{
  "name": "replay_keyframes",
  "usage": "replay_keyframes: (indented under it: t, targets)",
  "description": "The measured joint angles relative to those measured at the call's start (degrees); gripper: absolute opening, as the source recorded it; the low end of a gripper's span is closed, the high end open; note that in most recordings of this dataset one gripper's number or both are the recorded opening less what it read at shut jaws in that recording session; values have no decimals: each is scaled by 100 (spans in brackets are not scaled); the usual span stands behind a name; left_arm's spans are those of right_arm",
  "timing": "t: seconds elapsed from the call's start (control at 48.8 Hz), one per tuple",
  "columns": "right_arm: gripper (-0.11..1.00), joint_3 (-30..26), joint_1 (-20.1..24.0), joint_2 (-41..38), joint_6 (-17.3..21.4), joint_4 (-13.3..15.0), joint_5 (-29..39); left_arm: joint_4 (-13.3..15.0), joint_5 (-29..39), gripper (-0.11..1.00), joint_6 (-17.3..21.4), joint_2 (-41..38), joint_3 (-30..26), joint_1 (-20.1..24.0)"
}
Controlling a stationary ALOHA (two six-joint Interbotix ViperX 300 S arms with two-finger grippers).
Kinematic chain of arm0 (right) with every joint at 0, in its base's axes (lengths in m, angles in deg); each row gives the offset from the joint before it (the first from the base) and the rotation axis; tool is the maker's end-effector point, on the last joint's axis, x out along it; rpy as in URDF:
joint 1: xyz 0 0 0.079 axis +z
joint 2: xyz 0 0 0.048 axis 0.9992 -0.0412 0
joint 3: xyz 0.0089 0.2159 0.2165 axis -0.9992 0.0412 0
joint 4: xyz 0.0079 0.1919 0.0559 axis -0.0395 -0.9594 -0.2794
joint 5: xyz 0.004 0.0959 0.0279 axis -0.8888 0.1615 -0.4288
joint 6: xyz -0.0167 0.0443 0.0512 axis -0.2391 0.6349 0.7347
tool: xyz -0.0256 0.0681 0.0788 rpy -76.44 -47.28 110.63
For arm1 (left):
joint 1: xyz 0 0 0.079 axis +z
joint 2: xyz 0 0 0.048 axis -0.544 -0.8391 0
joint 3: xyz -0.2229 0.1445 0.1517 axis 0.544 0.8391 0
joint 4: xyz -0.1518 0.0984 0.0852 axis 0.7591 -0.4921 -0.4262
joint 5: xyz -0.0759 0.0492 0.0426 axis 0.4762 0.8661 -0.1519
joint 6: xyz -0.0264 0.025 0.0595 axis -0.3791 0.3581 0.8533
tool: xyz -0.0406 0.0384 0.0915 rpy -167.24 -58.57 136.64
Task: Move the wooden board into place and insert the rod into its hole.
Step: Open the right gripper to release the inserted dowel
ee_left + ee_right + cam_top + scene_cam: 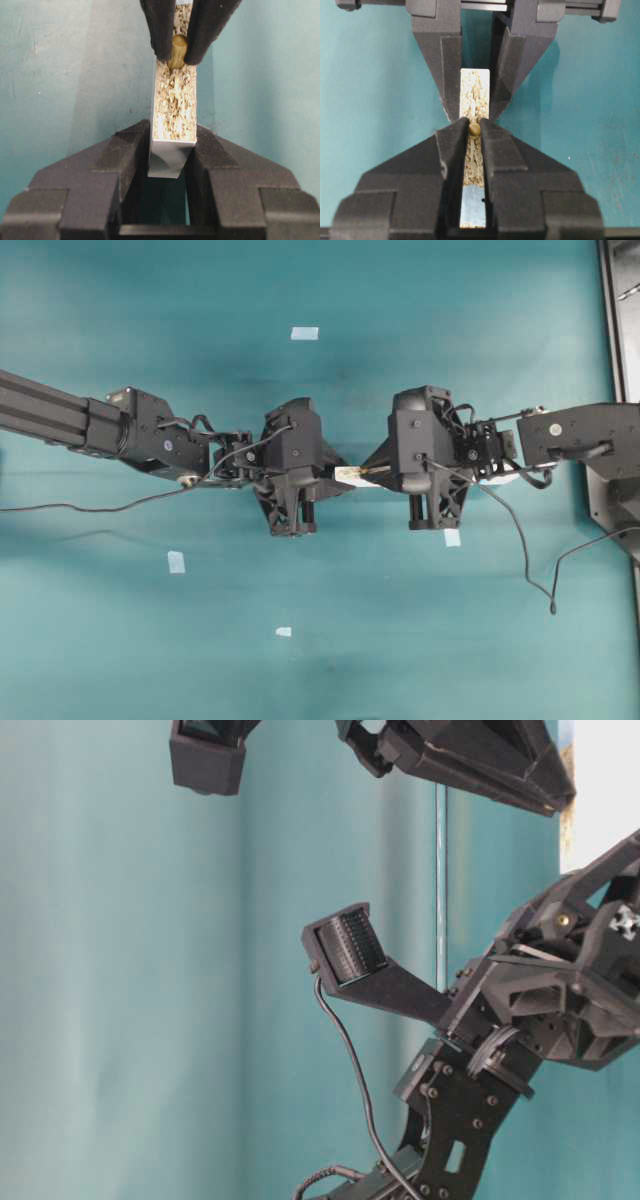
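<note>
In the overhead view the wooden board (352, 475) lay across the middle of the table (420, 640), between the left gripper (325, 478) on its left and the right gripper (372, 472) on its right. The left gripper (170, 150) clasped the board's (173, 107) end. The rod (176, 51) stood on the board's edge, pinched in the right gripper (474, 130). Four tape squares lay well apart around them, one (452, 537) just beside the right gripper.
</note>
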Motion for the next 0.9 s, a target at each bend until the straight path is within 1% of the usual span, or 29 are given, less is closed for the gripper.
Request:
replay_keyframes:
  t: [0.123, 0.287, 0.41, 0.431, 0.472, 0.656, 0.677, 0.697, 0.779, 0.902]
  targets:
    - [9, 0, 0, 0, 0, -9, 0, 0, 0, 21, 9, 0, 0, 0]
    - [9, 0, 0, 0, 0, -114, 18, 0, 0, 21, 9, 0, 0, 0]
    - [10, -18, 0, 18, 18, -141, 26, 0, 0, 21, 0, 0, 0, 0]
    - [12, -26, 0, 26, 9, -141, 44, 0, 0, 21, 9, 0, 0, 0]
    - [20, -35, 9, 26, 18, -141, 70, 0, 0, 21, 9, 0, 0, 0]
    - [70, 9, 26, 237, 35, -149, 325, 0, 26, 21, 9, 9, 26, 0]
    - [75, 26, 26, 264, 18, -149, 360, 0, 26, 21, 9, 9, 26, 0]
    - [77, 26, 26, 290, 18, -149, 360, 0, 35, 21, 9, 9, 26, 0]
    - [73, -18, 26, 545, 18, -149, 387, 0, 79, 21, 9, 18, 18, 0]
    - [73, -79, 26, 993, 26, -149, 571, 0, 132, 21, 9, 26, 9, 0]
